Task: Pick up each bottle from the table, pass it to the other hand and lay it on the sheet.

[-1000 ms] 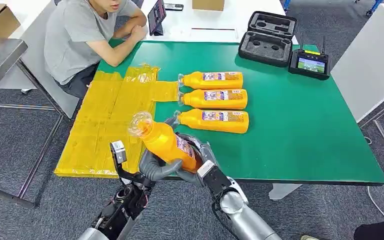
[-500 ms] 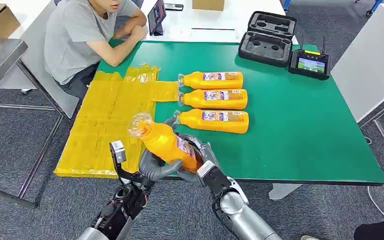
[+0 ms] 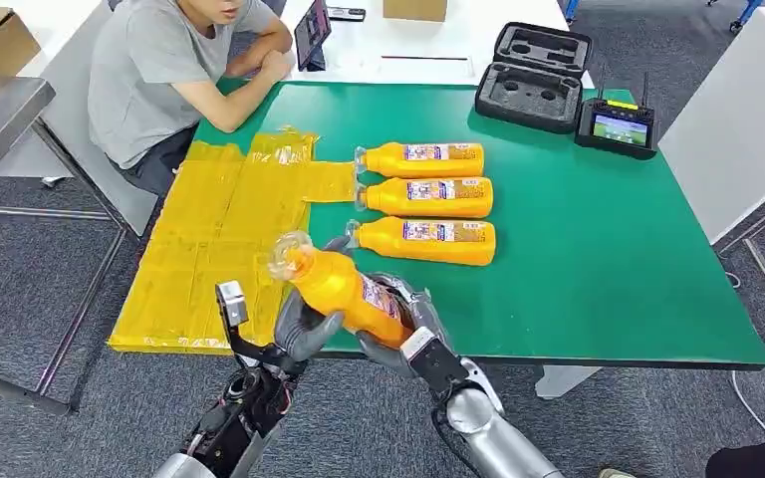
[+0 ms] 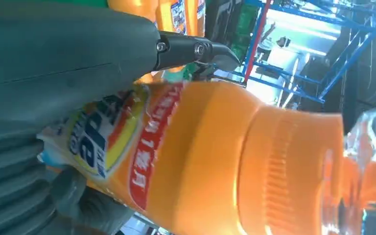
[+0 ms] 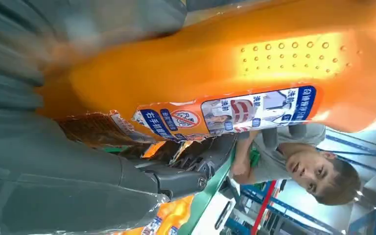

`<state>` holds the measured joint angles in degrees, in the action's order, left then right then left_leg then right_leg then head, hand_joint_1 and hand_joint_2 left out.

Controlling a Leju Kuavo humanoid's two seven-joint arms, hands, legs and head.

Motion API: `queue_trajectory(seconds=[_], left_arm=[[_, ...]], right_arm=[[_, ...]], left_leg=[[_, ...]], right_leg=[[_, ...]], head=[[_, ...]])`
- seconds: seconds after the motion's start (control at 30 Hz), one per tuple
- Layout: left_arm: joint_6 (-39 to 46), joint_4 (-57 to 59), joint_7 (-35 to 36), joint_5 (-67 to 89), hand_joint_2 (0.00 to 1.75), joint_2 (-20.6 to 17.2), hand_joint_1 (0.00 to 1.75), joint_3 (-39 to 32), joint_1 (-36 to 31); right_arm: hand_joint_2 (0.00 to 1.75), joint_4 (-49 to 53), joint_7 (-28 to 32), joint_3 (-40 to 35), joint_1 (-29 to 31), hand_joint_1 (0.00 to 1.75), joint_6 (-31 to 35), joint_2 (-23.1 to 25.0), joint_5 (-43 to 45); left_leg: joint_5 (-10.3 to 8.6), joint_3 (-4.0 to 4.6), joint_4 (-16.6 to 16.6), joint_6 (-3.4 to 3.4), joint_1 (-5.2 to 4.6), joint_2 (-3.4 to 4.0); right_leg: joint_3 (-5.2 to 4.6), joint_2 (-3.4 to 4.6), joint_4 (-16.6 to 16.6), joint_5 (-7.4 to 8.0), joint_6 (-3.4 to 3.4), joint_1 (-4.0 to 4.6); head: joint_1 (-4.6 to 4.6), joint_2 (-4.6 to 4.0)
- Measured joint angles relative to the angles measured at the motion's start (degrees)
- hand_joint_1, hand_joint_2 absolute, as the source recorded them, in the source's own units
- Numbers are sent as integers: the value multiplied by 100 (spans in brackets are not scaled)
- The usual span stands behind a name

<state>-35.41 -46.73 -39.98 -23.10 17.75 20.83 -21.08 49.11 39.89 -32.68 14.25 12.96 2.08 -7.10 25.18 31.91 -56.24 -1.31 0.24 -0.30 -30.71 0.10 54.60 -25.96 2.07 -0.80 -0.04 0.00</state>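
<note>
An orange bottle [image 3: 344, 289] with a clear cap hangs tilted over the front edge of the green table [image 3: 598, 259], cap pointing toward the yellow sheet [image 3: 209, 239]. My left hand [image 3: 302, 329] grips its middle from below, and its thumb [image 4: 78, 54] lies across the label of the orange bottle [image 4: 215, 161]. My right hand [image 3: 408, 317] holds the base end, and the orange bottle [image 5: 215, 73] lies against its palm. Three more orange bottles lie side by side on the table: far [image 3: 423, 159], middle [image 3: 428, 196] and near [image 3: 428, 241].
A person [image 3: 164, 70] sits at the table's far left corner with arms resting on it, just beyond the sheet. A black foam case [image 3: 533, 75] and a controller with a lit screen [image 3: 616, 124] stand at the back right. The sheet's left edge overhangs the table.
The held bottle has shifted a little to the right. Both hands moved with it, still holding it.
</note>
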Motion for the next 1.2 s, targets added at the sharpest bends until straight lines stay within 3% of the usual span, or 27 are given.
queue_trajectory(seconds=[1.2], left_arm=[[59, 328, 0, 83, 175, 92, 0, -22, -134]], right_arm=[[175, 393, 0, 212, -118, 175, -177, -24, -11]], left_leg=[[0, 0, -1, 0, 0, 0]], right_leg=[[0, 0, 0, 0, 0, 0]], head=[[0, 0]])
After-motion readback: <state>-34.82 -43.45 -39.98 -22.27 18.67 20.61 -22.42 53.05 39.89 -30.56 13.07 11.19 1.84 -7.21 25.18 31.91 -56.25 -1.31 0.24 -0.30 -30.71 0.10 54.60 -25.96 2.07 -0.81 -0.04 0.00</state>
